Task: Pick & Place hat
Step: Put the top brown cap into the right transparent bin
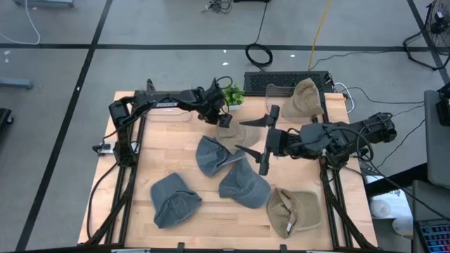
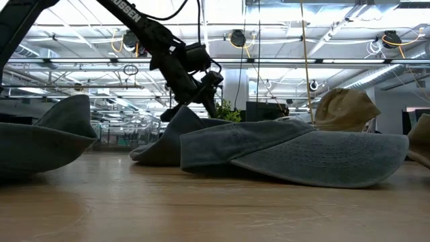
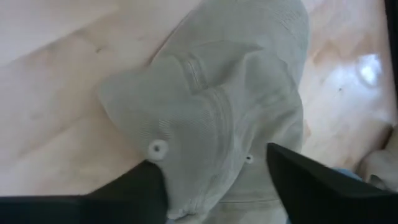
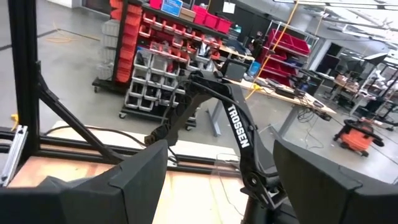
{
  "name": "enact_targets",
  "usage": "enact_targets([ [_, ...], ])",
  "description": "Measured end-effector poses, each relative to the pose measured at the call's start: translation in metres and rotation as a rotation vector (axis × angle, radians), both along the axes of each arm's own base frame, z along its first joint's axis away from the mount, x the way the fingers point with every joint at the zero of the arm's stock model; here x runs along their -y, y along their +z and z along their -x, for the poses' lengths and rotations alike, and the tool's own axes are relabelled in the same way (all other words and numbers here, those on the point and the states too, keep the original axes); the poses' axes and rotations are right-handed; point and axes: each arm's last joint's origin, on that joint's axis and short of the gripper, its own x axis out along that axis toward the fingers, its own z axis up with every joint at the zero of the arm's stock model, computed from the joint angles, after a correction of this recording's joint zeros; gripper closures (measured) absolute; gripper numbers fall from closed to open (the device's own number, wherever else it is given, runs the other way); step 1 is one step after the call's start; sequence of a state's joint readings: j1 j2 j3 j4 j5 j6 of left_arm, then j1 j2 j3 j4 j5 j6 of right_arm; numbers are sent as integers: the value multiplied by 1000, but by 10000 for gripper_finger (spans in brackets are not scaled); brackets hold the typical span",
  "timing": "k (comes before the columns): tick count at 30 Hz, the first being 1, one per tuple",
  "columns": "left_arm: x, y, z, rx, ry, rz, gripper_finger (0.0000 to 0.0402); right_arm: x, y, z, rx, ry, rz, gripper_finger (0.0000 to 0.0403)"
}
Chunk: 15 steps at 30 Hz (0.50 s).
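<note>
the left gripper (image 1: 223,118) is down over the beige cap (image 1: 232,132) that lies at the back middle of the wooden table (image 1: 133,211), just in front of the small green plant (image 1: 233,95). in the left wrist view its two dark fingers (image 3: 134,190) straddle the cap's crown (image 3: 217,118), one on each side, with the fabric bunched between them; the jaws look partly closed around the crown, but whether the cloth is actually pinched cannot be told yet. the step in hand seems to be taking hold of this cap.

to do it well, the fingers should close fully on a gathered fold of the crown rather than on a single thin layer, since soft cloth slips out easily. the grip should stay near the middle of the crown so that the cap hangs evenly when lifted. a straight lift is wise, because a grey hat (image 1: 211,156) lies just beside this cap and its edge may overlap it; dragging sideways could pull it along.

the right gripper (image 1: 256,139) hovers over the middle of the table with its fingers spread wide and nothing held, near the cap; the left arm's path up should keep clear of it. other hats lie nearer the front, and one beige cap (image 1: 304,98) sits in the clear bin (image 1: 278,91) at the back right.
</note>
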<state>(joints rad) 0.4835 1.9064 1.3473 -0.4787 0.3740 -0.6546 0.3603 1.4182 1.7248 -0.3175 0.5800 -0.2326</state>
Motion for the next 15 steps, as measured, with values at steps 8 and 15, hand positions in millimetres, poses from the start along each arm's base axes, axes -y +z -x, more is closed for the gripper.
enact_targets([
  [8, 1, -1, 1, -8, 12, 55, 362, 0, 1, 1, 8, 3, -28, 124],
  [15, 4, 10, 3, 24, 34, 103, 393, 0, -3, 1, -37, 8, 25, 124],
])
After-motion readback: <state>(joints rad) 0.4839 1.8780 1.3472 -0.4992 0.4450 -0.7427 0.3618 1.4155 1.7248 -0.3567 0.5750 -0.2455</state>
